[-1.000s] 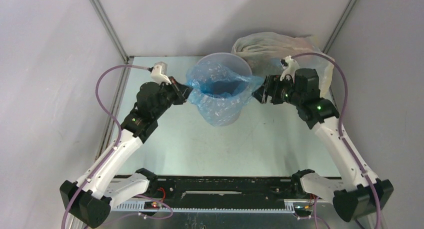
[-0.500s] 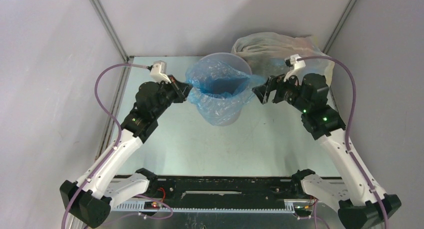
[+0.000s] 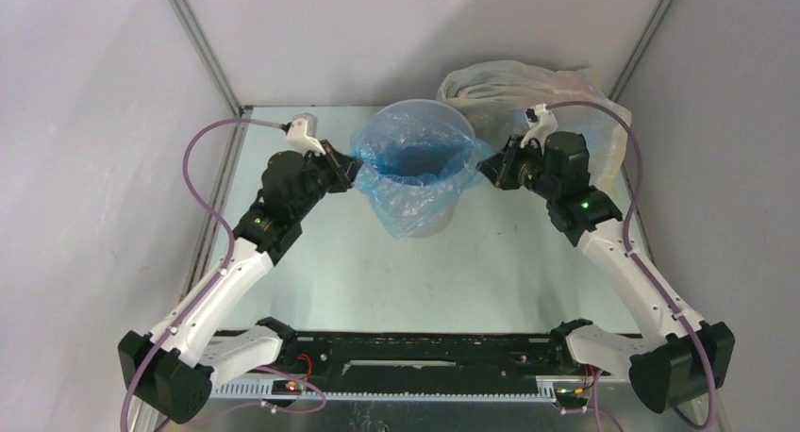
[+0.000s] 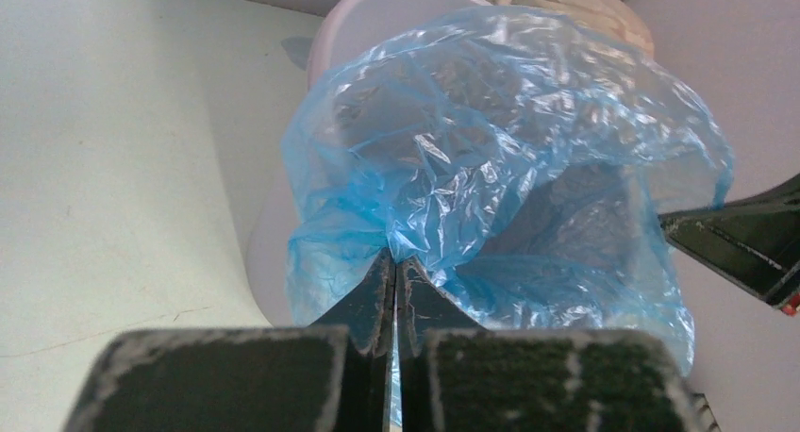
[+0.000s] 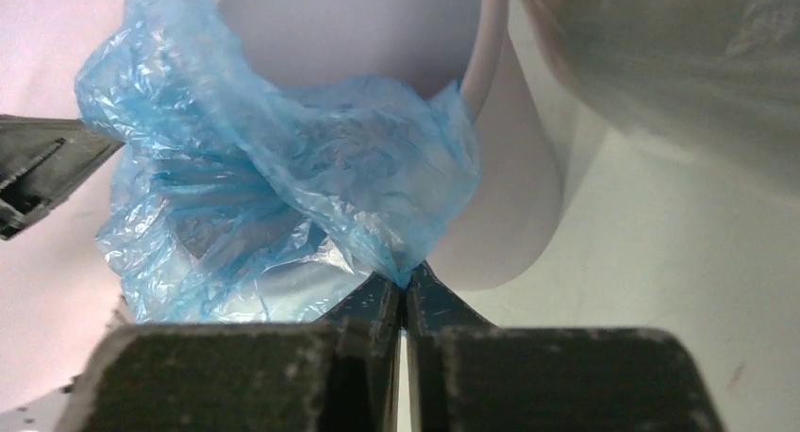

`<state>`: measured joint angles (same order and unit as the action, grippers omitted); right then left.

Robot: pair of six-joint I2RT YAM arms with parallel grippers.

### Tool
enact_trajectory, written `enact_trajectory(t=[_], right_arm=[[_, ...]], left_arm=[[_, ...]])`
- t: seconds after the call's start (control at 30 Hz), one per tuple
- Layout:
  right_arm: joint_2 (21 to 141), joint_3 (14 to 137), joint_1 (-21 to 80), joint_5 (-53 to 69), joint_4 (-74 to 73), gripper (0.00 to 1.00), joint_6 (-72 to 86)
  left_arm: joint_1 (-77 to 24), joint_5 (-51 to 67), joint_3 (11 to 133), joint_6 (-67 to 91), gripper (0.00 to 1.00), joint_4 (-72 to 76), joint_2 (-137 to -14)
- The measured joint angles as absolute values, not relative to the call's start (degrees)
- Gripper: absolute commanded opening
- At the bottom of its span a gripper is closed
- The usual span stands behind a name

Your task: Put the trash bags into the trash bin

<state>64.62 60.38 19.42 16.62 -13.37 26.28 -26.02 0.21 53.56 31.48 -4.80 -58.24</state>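
Top external view: the trash bin (image 3: 464,123) stands upright at the far middle of the table (image 3: 330,262), and the light-blue trash bag (image 3: 412,182) sits in its mouth. The bag's crinkled film lines the inside and spills over the near rim, hanging down the near outer wall. At the far side the bin's pale rim shows bare above the plastic.

The left gripper (image 3: 351,175) is at the bin's left side, level with the rim. In the left wrist view its fingers are pressed together with a fold of the bag's edge pinched between the tips. The right gripper (image 3: 486,168) is opposite, at the bin's right side. The right wrist view shows its fingers likewise closed on a gathered corner of blue film, just beside the outer wall of the bin. Between the two grips the bag's mouth is drawn wide across the opening.

How deep the bag reaches inside the bin is hard to judge, since the folds look dark and bunched there.

A large whitish bag (image 3: 509,88) lies at the far right corner, behind the right gripper and close to the bin, possibly touching it
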Motion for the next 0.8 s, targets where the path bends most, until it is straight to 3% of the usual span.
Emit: enact_trajectory(t=[0.33,0.47,0.67,0.8], right_arm=[[67.5,54.5,18.9,15.4,-10.3,0.03,29.6],[69.0,54.0,18.9,14.7,-10.1,0.3,29.4],[63.6,52.5,19.0,10.7,-10.6,0.57,25.1],[57.0,53.0,19.0,10.5,-9.7,0.66,21.0]], left_arm=[[-23.6,-1.1,53.6,31.5,0.0,-4.8,-61.5],[-22.0,-0.9,53.8,31.5,0.0,-4.8,-63.1],[-21.0,2.7,54.7,30.8,0.02,-3.9,-65.6],[-21.0,4.3,54.8,30.2,0.02,-3.0,-65.6]])
